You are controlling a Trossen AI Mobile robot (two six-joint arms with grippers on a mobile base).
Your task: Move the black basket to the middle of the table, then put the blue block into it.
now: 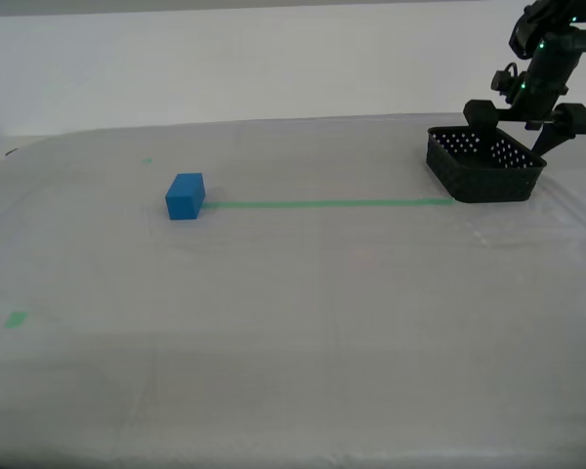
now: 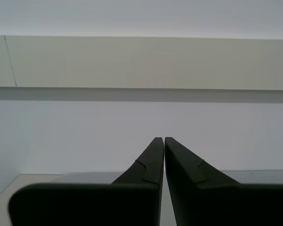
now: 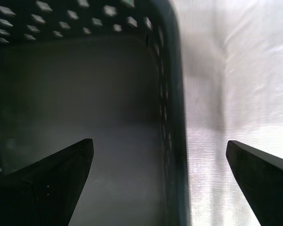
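Note:
The black basket stands on the table at the far side, toward the exterior view's right. My first gripper hangs open just above the basket's far rim. In the first wrist view the first gripper has one finger over the basket's inside and the other over the table sheeting, with the basket wall between them. The blue block sits alone toward the exterior view's left. My second gripper is shut and empty, facing a pale wall; the exterior view does not show it.
A thin green tape line runs from the block to the basket. Small green tape marks lie at the near left and the far left. The table's far edge runs just behind the basket.

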